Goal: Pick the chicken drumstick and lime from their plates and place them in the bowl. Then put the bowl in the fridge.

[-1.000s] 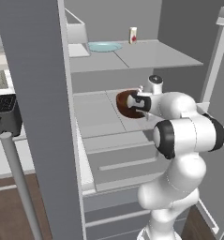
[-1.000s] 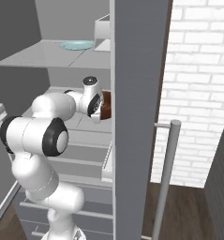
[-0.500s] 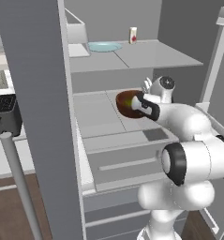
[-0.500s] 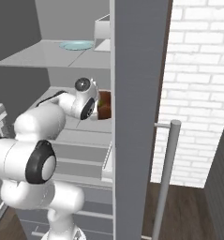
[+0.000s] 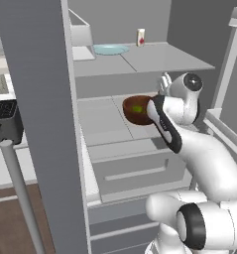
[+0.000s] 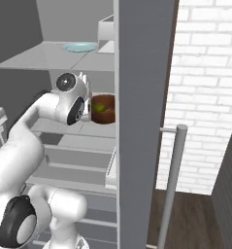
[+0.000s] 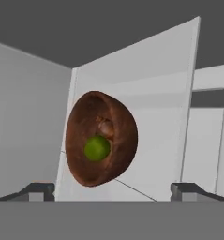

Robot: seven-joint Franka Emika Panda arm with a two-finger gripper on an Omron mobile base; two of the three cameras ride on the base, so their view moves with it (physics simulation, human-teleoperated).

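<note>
Nearest to you in the hand view, the gripper (image 7: 112, 190) has its two dark fingertips (image 7: 38, 190) spread wide at the bottom of the picture, with nothing between them. The bowl (image 7: 100, 138) lies just beyond the tips, clear of both; you are looking into its mouth from a rolled angle.

Inside the bowl you can see the lime (image 7: 96, 148), bright green and low in the hollow, and behind it the brown drumstick (image 7: 105, 125), resting against the inner wall. The two look to be touching, though the drumstick blends into the wood and its outline is hard to trace.

From the left base view, the arm reaches up from the lower right and the hand sits just beside the bowl (image 5: 138, 110) on its right. The bowl stands upright on a pale middle shelf (image 5: 110, 124) of the fridge (image 5: 40, 99), near the shelf's right part, with the lime (image 5: 137, 108) showing green inside. From the right base view you see the same bowl (image 6: 103, 109) just past the hand, partly cut off by the fridge wall.

Farther back, on the upper shelf (image 5: 154, 57), lie a pale blue plate (image 5: 110, 49) and, to its right, a small white carton (image 5: 140, 37) with a red mark.
</note>
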